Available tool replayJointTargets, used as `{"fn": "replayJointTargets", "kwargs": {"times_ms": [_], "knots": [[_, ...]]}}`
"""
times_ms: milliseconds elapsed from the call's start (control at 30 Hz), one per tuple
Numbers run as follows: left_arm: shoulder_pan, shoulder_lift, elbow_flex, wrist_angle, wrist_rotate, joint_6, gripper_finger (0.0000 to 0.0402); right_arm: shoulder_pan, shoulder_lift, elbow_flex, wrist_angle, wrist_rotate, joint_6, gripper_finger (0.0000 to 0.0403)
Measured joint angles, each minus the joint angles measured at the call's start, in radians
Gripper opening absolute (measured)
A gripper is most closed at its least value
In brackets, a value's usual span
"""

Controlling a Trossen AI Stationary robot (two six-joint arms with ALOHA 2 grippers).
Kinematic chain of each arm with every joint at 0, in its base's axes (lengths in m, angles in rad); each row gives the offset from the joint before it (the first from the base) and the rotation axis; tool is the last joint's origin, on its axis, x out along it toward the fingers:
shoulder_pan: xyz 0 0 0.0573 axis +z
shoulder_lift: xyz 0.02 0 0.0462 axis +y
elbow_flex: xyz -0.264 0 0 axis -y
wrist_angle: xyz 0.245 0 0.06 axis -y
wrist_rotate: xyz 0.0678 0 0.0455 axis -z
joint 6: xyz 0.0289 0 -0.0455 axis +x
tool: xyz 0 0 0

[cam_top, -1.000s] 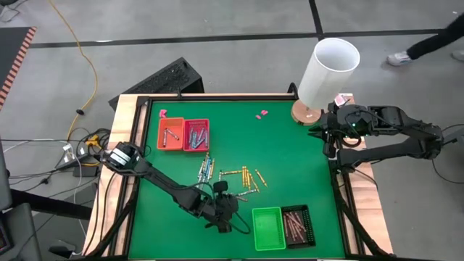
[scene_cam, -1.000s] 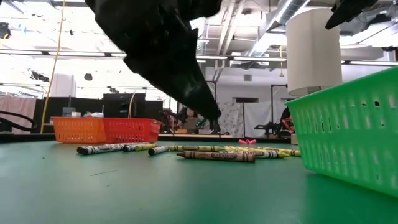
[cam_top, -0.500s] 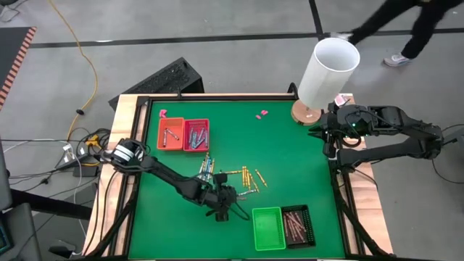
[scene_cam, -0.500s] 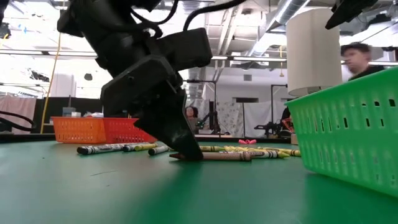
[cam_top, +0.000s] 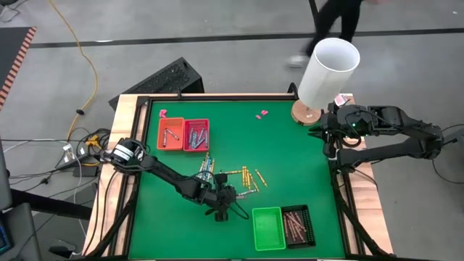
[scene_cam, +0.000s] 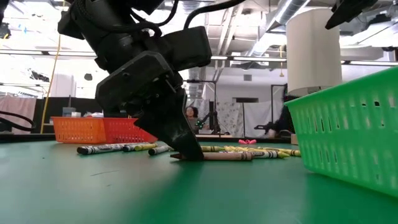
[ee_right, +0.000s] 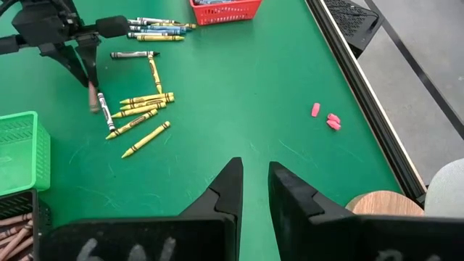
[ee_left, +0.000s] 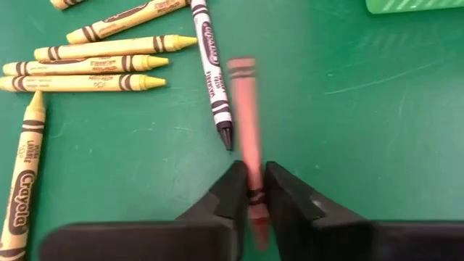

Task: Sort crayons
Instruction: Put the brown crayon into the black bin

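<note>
Left gripper (ee_left: 250, 190) pinches a brown crayon (ee_left: 245, 116) near one end; light, stiff, likely brittle, it juts ahead of the fingers.

The left arm reaches across the surface (cam_top: 290, 145), its gripper (ee_left: 250, 190) tipped down to the mat, fingers pinched on a brown-red crayon (ee_left: 245, 123). The right arm waits folded at the right edge, its gripper (ee_right: 252, 190) slightly parted and holding nothing.

Landmark: green plastic basket (cam_top: 267, 228), near table edge. Black mesh basket (cam_top: 296, 225) touching its right side. Loose pile of wax crayons (cam_top: 230, 176) behind it, left. Orange tray (cam_top: 171, 134) and red tray (cam_top: 196, 135) far behind-left, side by side.
</note>
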Motion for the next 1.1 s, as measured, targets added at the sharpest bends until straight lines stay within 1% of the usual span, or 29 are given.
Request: {"fn": "replayJointTargets", "kwargs": {"times_ms": [67, 100, 333, 467, 533, 733, 800, 867, 1100], "knots": [[0.001, 0.000, 0.000, -0.002, -0.001, 0.004, 0.0012, 0.000, 0.000, 0.000, 0.000, 0.000, 0.000, 0.0068], [0.003, 0.000, 0.000, -0.004, 0.000, 0.003, 0.0009, 0.000, 0.000, 0.000, 0.000, 0.000, 0.000, 0.0068], [0.004, -0.002, 0.001, -0.001, -0.008, -0.058, 0.0004, 0.000, 0.000, 0.000, 0.000, 0.000, 0.000, 0.0068], [0.000, -0.017, 0.022, -0.012, -0.007, -0.109, 0.0002, 0.000, 0.000, 0.000, 0.000, 0.000, 0.001, 0.0068], [-0.007, -0.038, 0.033, -0.015, -0.014, -0.133, 0.0002, 0.000, 0.000, 0.000, 0.000, 0.001, 0.001, 0.0068], [-0.034, -0.141, 0.045, 0.002, -0.088, -0.166, 0.0001, 0.000, 0.000, 0.000, 0.000, 0.001, 0.001, 0.0068], [-0.038, -0.169, 0.044, 0.038, -0.113, -0.166, 0.0001, 0.000, 0.000, 0.000, 0.001, 0.001, 0.001, 0.0068], [-0.038, -0.189, 0.045, 0.111, -0.117, -0.149, 0.0001, 0.000, 0.000, 0.000, 0.005, 0.001, 0.001, 0.0068], [-0.032, -0.192, 0.045, 0.362, -0.122, 0.001, 0.0000, 0.000, 0.000, 0.000, 0.038, 0.001, 0.004, 0.0068]]}}
